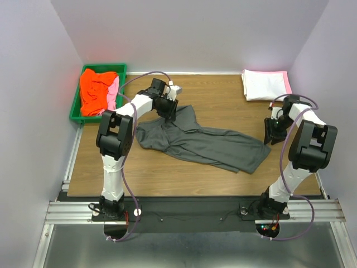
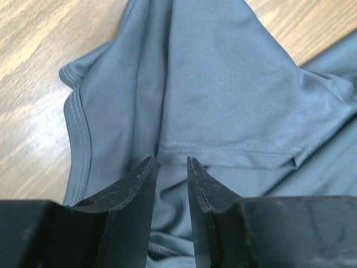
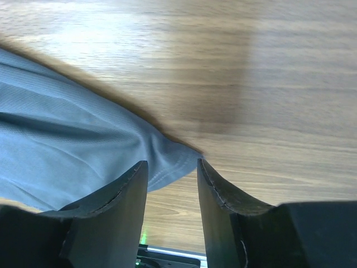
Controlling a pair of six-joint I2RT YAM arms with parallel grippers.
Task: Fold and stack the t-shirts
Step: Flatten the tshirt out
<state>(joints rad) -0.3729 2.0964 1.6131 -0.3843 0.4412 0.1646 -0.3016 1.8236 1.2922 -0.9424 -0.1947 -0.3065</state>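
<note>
A dark charcoal grey t-shirt (image 1: 206, 142) lies spread and rumpled across the middle of the table. My left gripper (image 1: 170, 111) is over its upper left part. In the left wrist view my left gripper (image 2: 171, 160) has its jaws a narrow gap apart just above the grey cloth (image 2: 223, 84), near a stitched hem. My right gripper (image 1: 273, 134) is at the shirt's right end. In the right wrist view my right gripper (image 3: 173, 163) is open, with the shirt's hemmed corner (image 3: 167, 162) lying between the fingers on the wood.
A green bin (image 1: 75, 103) at the back left holds orange-red (image 1: 95, 89) and light pink (image 1: 113, 95) shirts. A folded white shirt (image 1: 263, 84) on a pink one lies at the back right. The walls stand close on both sides.
</note>
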